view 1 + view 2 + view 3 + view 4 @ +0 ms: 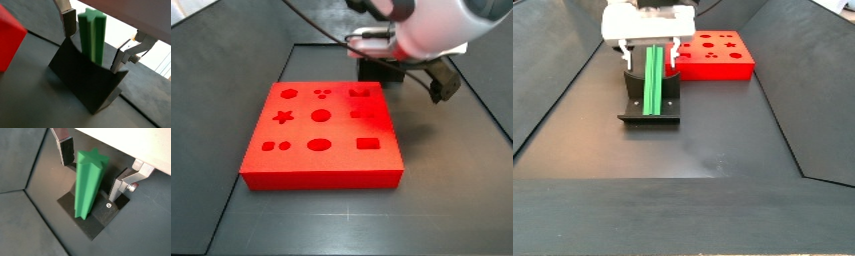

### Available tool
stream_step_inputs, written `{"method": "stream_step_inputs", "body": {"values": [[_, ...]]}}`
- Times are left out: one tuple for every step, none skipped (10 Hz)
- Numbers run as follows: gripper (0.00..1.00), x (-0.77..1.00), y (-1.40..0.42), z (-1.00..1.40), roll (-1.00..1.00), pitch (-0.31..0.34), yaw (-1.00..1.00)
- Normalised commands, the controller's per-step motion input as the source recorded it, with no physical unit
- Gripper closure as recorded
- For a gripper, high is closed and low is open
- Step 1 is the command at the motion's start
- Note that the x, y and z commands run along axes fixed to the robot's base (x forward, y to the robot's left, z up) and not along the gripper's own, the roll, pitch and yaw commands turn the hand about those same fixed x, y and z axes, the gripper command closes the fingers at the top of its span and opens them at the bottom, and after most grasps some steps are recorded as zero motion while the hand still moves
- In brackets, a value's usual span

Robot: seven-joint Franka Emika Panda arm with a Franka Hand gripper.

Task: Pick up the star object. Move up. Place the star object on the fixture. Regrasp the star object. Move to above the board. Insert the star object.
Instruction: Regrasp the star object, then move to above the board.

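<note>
The bright green star object stands propped on the dark fixture, leaning in its notch; both wrist views show it. My gripper is down around the peg, with one silver finger on each side of it. A gap shows between each pad and the peg, so the jaws are open and hold nothing. In a side view the peg stands on the fixture under my gripper. The red board with its cut-out holes lies beside the fixture.
The board's red corner shows close to the fixture in a wrist view. Dark sloping walls enclose the dark floor. In a side view the white arm body hides the peg.
</note>
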Motion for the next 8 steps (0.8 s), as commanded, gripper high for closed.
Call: {"method": "stream_step_inputs", "body": {"values": [[1.00, 0.00, 0.00, 0.00, 0.00, 0.000, 0.00], [1.00, -0.27, 0.07, 1.00, -0.14, 0.064, 0.01], [1.00, -0.27, 0.06, 1.00, -0.16, 0.044, 0.01], [1.00, -0.25, 0.06, 1.00, -0.16, 0.015, 0.02], [1.00, -0.23, 0.06, 1.00, -0.15, 0.001, 0.02], [1.00, -0.22, 0.06, 1.00, -0.14, -0.010, 0.02], [1.00, -0.21, 0.05, 1.00, -0.11, -0.021, 0.01], [1.00, -0.21, 0.05, 1.00, -0.10, -0.024, 0.01]]}}
